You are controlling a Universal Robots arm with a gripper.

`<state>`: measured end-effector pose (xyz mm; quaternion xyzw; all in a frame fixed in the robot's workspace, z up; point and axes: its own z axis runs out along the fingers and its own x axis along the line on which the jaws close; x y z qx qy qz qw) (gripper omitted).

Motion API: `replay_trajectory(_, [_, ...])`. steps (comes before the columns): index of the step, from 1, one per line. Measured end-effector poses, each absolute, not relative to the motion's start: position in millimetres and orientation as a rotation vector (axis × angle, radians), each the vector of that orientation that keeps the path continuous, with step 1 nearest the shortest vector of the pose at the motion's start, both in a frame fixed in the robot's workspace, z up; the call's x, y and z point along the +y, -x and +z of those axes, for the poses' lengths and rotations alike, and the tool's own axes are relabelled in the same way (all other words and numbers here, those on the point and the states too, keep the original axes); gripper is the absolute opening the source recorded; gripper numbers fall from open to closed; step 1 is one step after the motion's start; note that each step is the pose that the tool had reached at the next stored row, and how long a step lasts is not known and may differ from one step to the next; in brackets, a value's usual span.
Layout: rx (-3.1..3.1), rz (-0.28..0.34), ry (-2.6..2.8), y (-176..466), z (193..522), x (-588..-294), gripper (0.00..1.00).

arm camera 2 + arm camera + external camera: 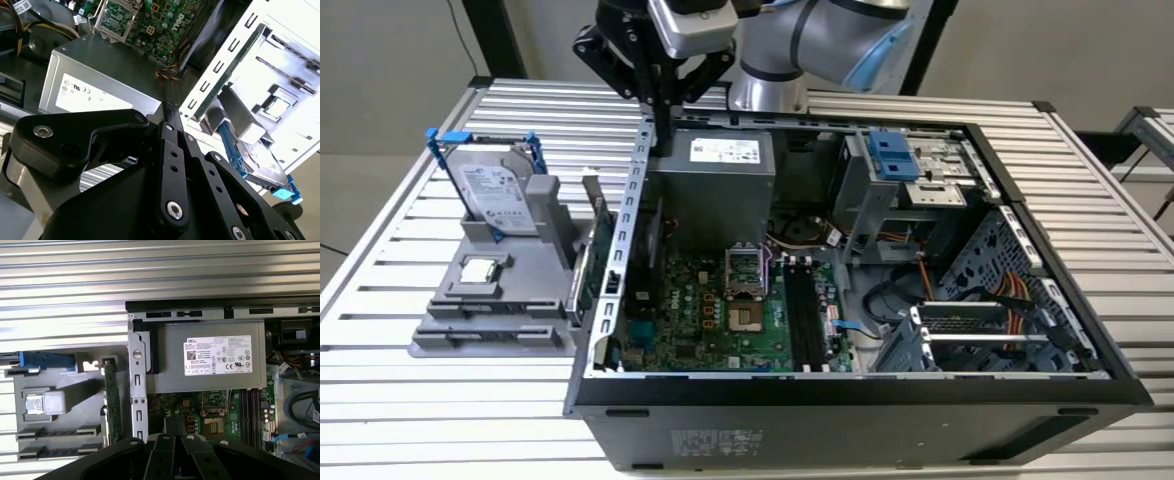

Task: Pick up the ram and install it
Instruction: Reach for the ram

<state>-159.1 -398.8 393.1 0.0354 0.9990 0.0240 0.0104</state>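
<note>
Empty gripper above the case wall, ram in its holder.

In the exterior view, the gripper [662,140] hangs over the open computer case [854,395] at its wall on the exterior view's left, fingers pressed together and holding nothing. The ram [582,280] stands on edge in the gray holder [494,310] on the desk [427,400], just beside the case. In the second wrist view, the ram [232,67] lies beyond the joined fingers [170,130]. In the first wrist view, the ram [111,395] sits in the holder at the lower left.

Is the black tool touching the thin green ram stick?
Apart. The first wrist view shows the case's metal wall between the tool and the ram stick.
</note>
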Motion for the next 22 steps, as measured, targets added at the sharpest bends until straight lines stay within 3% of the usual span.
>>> replay_trajectory(22, [3.118,0.075,-0.110,177.5,393.1,-398.8,0.00])
